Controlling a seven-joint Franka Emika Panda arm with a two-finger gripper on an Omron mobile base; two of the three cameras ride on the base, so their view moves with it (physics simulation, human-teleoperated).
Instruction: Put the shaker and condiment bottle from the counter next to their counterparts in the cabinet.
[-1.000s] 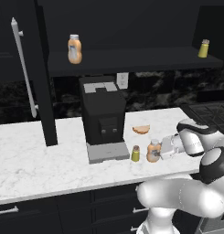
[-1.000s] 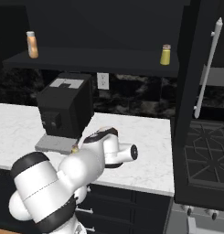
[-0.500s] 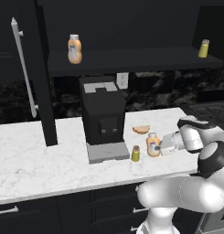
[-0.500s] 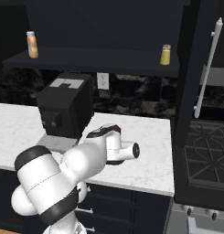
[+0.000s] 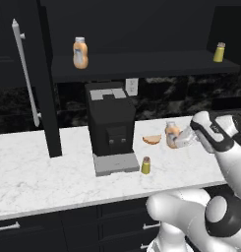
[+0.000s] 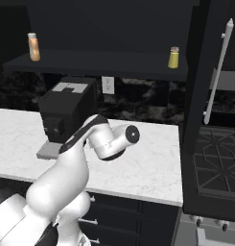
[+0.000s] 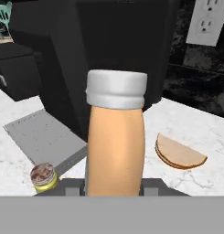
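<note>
Kitchen scene: white marble desk point(image 5: 38, 172) over black drawers, black cabinet point(image 5: 141, 64) up top with its door swung open. Starting nearest: the gripper point(image 5: 183, 140) has shut and is already lifting the bottle. Before that the fingers were wide apart and hovering around the bottle point(image 5: 172, 134); now they're clamped on its body, low down. In the hand view the bottle point(image 7: 116, 137) stands upright right in front of the camera, white cap on top, so the grab looks square and centred. It's clearly off the desk now.

Just left of it and a bit closer to the front edge, the shaker point(image 5: 146, 165) sits untouched on the desk, near the corner of the coffee machine point(image 5: 111, 125) tray. A slice of bread point(image 5: 152, 140) lies between the machine and the bottle.

Further back and up, the twin bottle point(image 5: 80, 52) stands at the left of the shelf and the twin shaker point(image 5: 219, 51) at the far right.

So I'd say this is the pick done for item one. Next up is more lift and a long carry to the left end of the shelf, clearing the machine. Shaker comes after.
</note>
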